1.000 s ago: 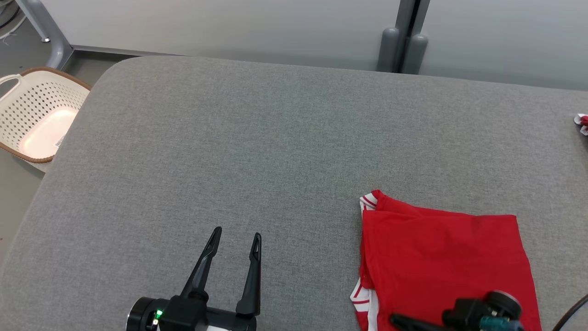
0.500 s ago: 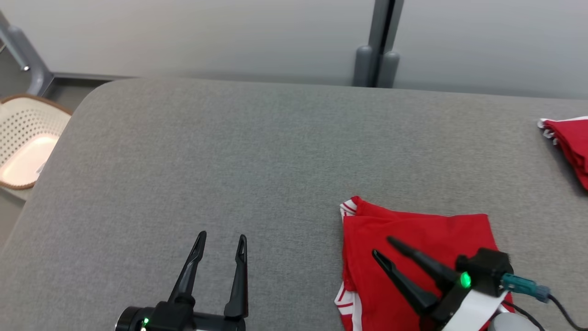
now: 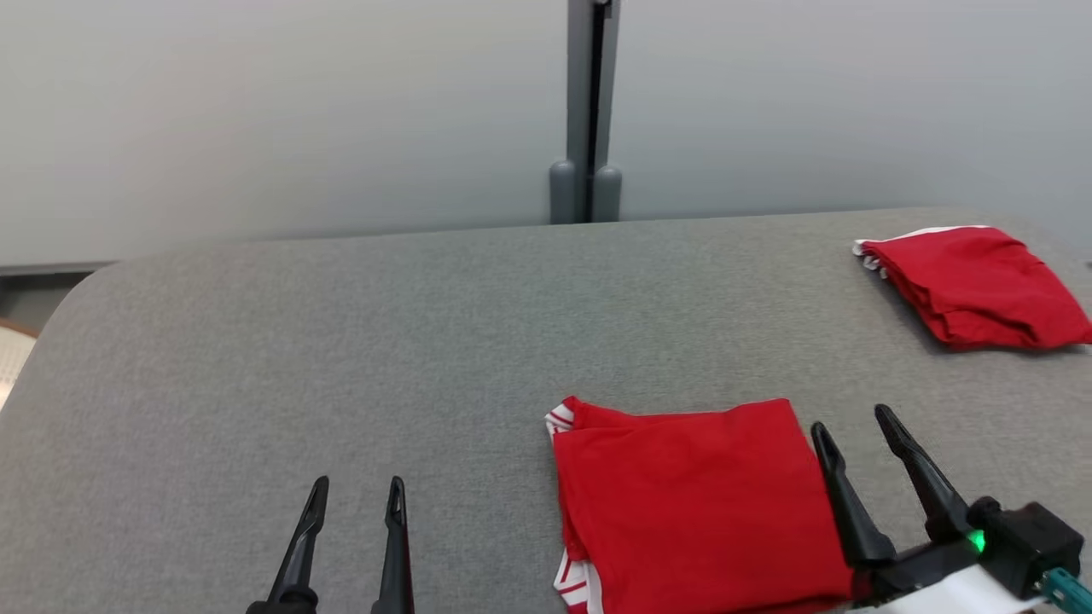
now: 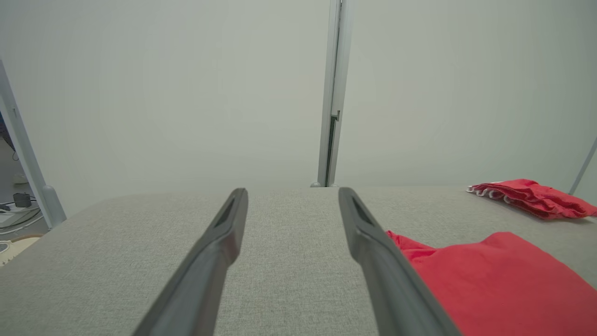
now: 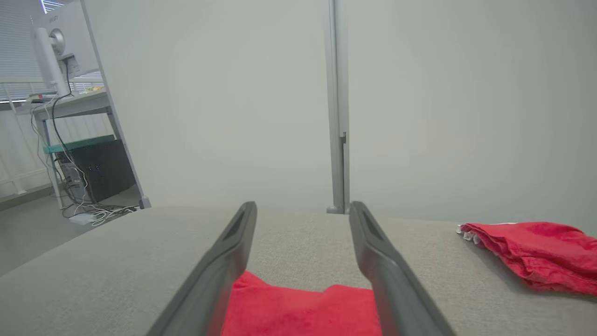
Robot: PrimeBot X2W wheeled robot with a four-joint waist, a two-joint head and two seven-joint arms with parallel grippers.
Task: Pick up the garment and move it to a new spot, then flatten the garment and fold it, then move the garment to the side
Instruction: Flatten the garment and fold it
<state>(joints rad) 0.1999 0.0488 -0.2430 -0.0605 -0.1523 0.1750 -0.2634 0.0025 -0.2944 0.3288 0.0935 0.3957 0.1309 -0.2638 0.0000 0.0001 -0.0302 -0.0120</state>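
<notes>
A folded red garment [image 3: 691, 495] with white-striped trim lies flat on the grey table [image 3: 341, 341], near its front edge. It shows at lower right in the left wrist view [image 4: 489, 280] and low between the fingers in the right wrist view [image 5: 303, 310]. My right gripper [image 3: 853, 419] stands open at the garment's right edge, above the cloth, with nothing between its fingers. Well left of the garment, over bare table, my left gripper [image 3: 357, 488] is open and empty.
A second folded red garment [image 3: 972, 286] lies at the table's far right, also seen in the wrist views [image 4: 527, 198] [image 5: 531, 254]. A grey wall with a post [image 3: 586, 111] stands behind the table. A desk with a monitor [image 5: 60, 46] stands off to the left.
The right gripper has opened, let go of the garment and swung to its right edge, fingers now pointing away from me. The head camera has tilted up and turned right, so the basket has almost left the picture.
</notes>
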